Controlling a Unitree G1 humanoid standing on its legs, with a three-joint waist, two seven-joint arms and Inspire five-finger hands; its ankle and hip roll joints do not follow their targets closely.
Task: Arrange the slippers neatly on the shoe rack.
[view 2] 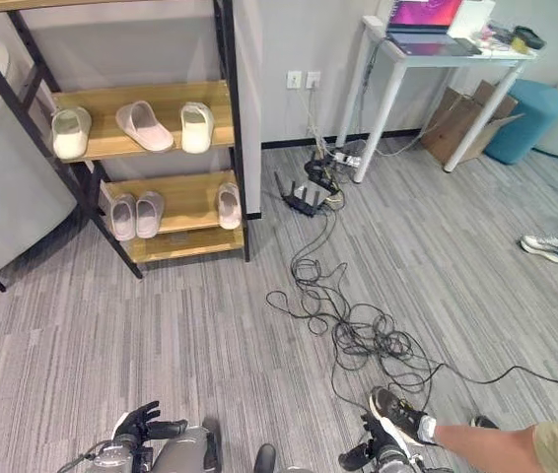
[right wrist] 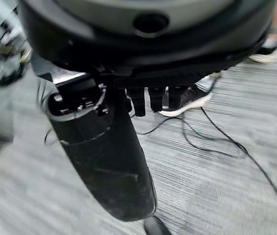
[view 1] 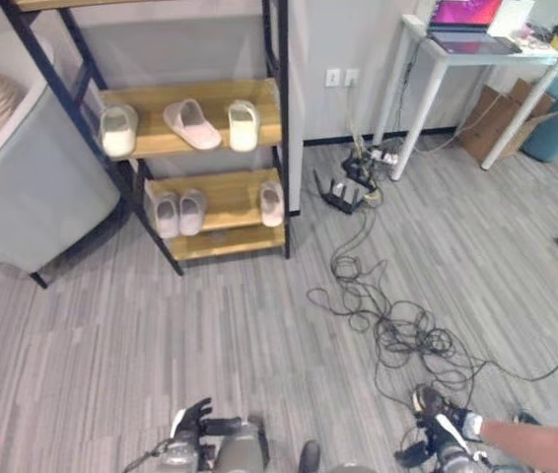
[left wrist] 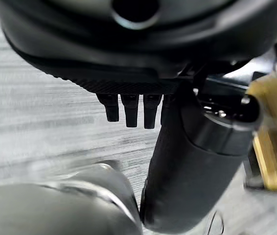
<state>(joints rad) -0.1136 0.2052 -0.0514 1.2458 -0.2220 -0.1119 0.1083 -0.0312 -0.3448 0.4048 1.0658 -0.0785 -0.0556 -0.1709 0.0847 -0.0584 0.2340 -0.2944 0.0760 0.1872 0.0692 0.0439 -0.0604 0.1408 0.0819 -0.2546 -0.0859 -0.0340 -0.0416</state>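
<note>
Shoe rack (view 1: 200, 148), dark frame with wooden shelves, stands against the wall; everything below is placed from it.

Upper shelf (view 1: 146, 99): three pale slippers (view 1: 192, 123), one at the left end, one angled in the middle, one right of it, spaced unevenly and not paired. Lower shelf (view 1: 222, 192): a pair side by side at the left (view 1: 178, 212), a single slipper (view 1: 271, 202) alone at the right end. All six are already on the rack; judging by the spacing, what remains is pairing and straightening.

A tangle of black cables (view 1: 397, 330) runs across the floor right of the rack, toward a white desk (view 1: 456, 59).

Both hands are well clear of the rack, low and moving. Left hand (view 1: 196, 422): fingers relaxed, spread, grasping nothing. Right hand (right wrist: 153, 100): fingers straight, empty, with a person's shoe (right wrist: 190, 98) on the floor beyond them.
</note>
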